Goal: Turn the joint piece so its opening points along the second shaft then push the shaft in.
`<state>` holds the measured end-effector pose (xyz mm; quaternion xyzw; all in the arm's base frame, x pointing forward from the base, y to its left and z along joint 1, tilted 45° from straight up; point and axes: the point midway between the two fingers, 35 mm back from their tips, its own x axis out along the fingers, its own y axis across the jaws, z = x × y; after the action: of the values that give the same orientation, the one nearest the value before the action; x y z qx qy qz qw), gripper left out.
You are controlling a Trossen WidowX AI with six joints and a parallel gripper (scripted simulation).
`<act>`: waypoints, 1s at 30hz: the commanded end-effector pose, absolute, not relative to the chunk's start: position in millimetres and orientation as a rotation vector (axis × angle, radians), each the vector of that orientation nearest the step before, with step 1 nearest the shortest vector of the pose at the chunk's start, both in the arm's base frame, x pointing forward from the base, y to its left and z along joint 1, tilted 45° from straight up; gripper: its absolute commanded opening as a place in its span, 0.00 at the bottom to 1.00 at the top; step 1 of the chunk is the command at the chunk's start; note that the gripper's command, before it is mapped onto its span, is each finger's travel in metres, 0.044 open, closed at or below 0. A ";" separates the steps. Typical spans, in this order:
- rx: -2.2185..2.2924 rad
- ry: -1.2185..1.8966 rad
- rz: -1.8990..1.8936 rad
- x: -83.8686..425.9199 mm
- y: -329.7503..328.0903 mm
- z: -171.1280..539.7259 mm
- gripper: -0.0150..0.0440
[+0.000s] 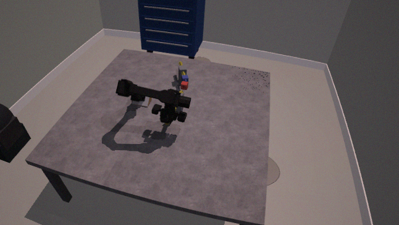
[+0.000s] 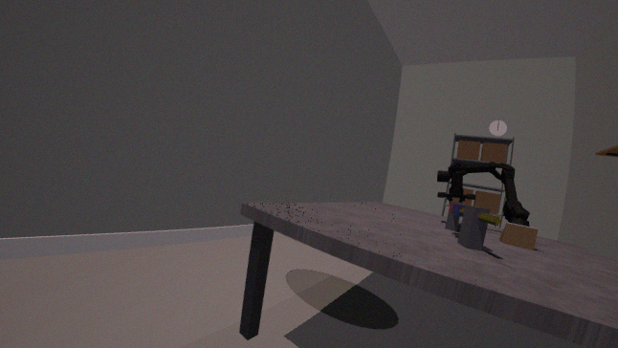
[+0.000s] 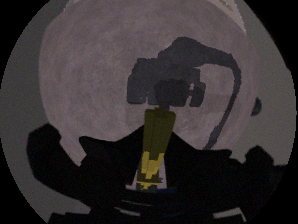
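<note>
Yellow straight shaft (image 1: pixel 167 123) (image 3: pixel 159 127) is clamped between the jaws of the black gripper (image 1: pixel 168 117) (image 2: pixel 457 196) (image 3: pixel 154 127); the red-and-blue square joint piece (image 1: pixel 184 84) (image 2: pixel 457 209) is seen near it, above the mottled grey table (image 1: pixel 216 139) (image 2: pixel 364 229) (image 3: pixel 90 65).

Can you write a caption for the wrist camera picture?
Black gripper fingers closed in around a yellow shaft.

My fingers (image 1: pixel 182 117) are black. The shaft (image 3: pixel 159 131) below them is yellow, shading to olive. The joint has a red part (image 1: pixel 184 85) and a blue part (image 1: pixel 184 78). The table (image 1: pixel 216 148) (image 2: pixel 383 229) is mottled mauve-grey, with black speckles at one corner.
</note>
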<state>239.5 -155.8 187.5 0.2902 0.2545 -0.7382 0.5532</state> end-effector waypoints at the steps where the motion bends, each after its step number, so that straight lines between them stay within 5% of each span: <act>1: 0.682 0.601 -1.744 239.5 -156.2 187.6 0.37; 16: 0.701 0.555 -1.644 240.1 -156.1 188.5 0.37; 30: 0.703 0.562 -1.661 240.0 -154.5 186.1 0.25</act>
<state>239.5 -156.0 187.5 0.2999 0.2430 -0.7132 0.5851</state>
